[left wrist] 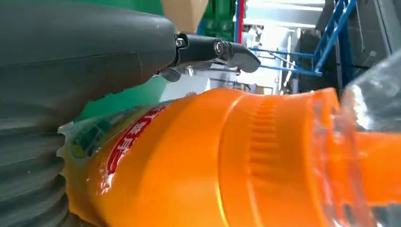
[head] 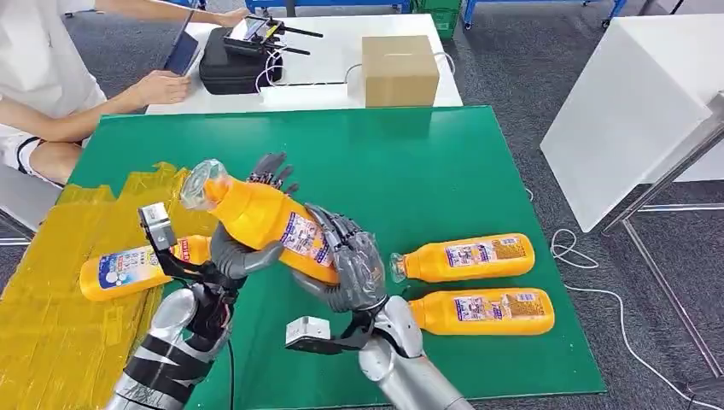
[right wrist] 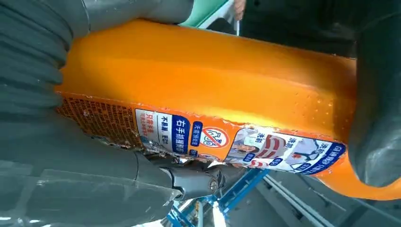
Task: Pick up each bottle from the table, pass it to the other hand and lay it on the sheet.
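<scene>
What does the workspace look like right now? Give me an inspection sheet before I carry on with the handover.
Surface: green table top; crinkled yellow sheet covers its left end.
Job's things: one orange bottle held in the air, tilted, clear cap end up; one bottle on the sheet; two bottles on the green, lying side by side.
Clutter: nothing seen on the green table.
Hands: right hand grips the raised bottle; left hand is open beside it.
Cables: white cable on the floor at the right.
Surroundings: white table behind with a cardboard box, black case and controller; a seated person at the left.
</scene>
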Motion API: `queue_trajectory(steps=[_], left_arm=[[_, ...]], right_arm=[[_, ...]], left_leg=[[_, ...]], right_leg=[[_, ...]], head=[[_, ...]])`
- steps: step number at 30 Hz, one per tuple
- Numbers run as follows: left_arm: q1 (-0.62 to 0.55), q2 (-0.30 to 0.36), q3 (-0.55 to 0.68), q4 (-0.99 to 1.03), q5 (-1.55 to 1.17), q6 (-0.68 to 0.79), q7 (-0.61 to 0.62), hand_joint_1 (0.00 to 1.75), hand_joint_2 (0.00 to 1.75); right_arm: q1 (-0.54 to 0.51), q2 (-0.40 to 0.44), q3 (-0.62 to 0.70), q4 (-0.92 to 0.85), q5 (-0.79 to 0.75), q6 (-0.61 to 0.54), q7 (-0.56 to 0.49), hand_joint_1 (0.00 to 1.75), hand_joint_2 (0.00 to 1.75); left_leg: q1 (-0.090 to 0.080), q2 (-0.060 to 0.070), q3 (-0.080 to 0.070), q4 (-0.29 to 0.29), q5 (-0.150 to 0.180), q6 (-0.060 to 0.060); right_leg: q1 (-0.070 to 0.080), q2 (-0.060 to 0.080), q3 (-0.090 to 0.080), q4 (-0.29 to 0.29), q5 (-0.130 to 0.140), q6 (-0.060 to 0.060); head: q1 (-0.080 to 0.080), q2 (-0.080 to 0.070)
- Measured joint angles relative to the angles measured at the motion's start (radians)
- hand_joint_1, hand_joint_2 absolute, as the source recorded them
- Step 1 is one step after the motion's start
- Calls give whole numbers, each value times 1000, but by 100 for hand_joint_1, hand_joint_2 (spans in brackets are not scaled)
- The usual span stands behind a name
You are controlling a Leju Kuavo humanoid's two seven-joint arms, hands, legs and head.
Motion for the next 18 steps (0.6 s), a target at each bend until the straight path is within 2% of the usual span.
queue_trajectory(steps=[4, 9, 10, 11, 12, 18], left_arm=[[0, 0, -1, 15, 16, -6, -3, 0, 175], [0, 0, -3, 31, 19, -7, -6, 3, 175], [0, 0, -3, 33, 19, -2, -10, 49, 175], [0, 0, -2, 35, 19, 12, -13, 162, 175], [1, -1, -2, 36, 19, 30, -14, 175, 175], [17, -25, 9, 36, 45, 122, -13, 175, 175]], right_arm=[[-13, -8, 52, 10, 7, 40, 45, 175, 175], [-37, -18, 87, 39, 10, 43, 51, 175, 175], [-40, -19, 92, 44, 13, 44, 57, 175, 175], [-44, -19, 96, 49, 13, 44, 64, 175, 175], [-48, -19, 98, 55, 13, 44, 69, 175, 175], [-71, -19, 109, 89, 16, 40, 92, 175, 175]], left_leg=[[0, 0, 0, 0, 0, 0], [0, 0, 0, 0, 0, 0], [0, 0, 0, 0, 0, 0], [0, 0, 0, 0, 0, 0], [0, 0, 0, 0, 0, 0], [0, 0, 0, 0, 0, 0]], right_leg=[[0, 0, 0, 0, 0, 0], [0, 0, 0, 0, 0, 0], [0, 0, 0, 0, 0, 0], [0, 0, 0, 0, 0, 0], [0, 0, 0, 0, 0, 0], [0, 0, 0, 0, 0, 0]], head=[[0, 0], [0, 0], [0, 0], [0, 0], [0, 0], [0, 0]])
